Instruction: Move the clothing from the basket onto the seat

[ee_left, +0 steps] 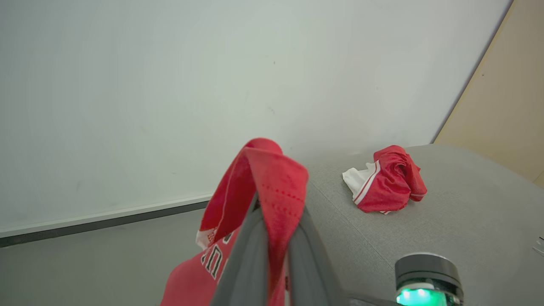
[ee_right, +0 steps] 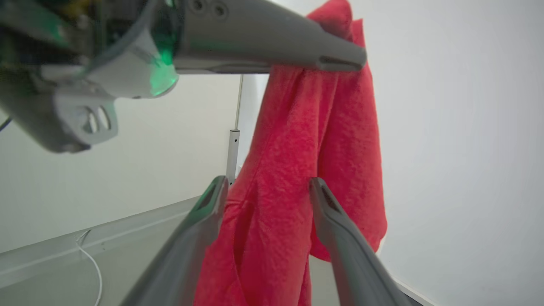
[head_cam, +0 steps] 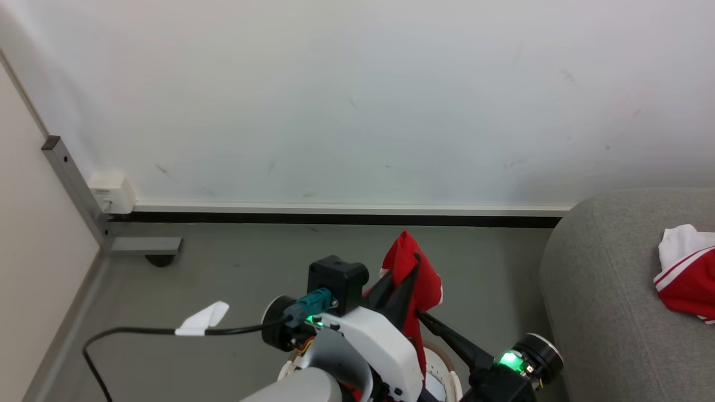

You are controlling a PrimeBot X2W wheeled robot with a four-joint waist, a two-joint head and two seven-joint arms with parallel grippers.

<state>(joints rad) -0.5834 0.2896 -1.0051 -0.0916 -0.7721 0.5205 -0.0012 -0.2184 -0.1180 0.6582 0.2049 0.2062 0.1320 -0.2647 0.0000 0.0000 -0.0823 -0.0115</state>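
Above basket [head_cam: 444, 353], short of sofa [head_cam: 603, 290]: red shirt [head_cam: 427, 285] clamped in left claw [head_cam: 414, 259], hanging just ahead of right claw [ee_right: 265, 185], spread apart. Watch for trailing hem snagging basket rim or right claw, dragging shirt free onto floor [head_cam: 251, 262].

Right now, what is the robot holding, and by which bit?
Its left hand pinches the red garment by a bunched top fold; the rest hangs. Its right hand is open.

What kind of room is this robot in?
Probably a plain room set up like a living room, perhaps a test space: a grey sofa with red clothing on it, a bare white wall, a grey floor.
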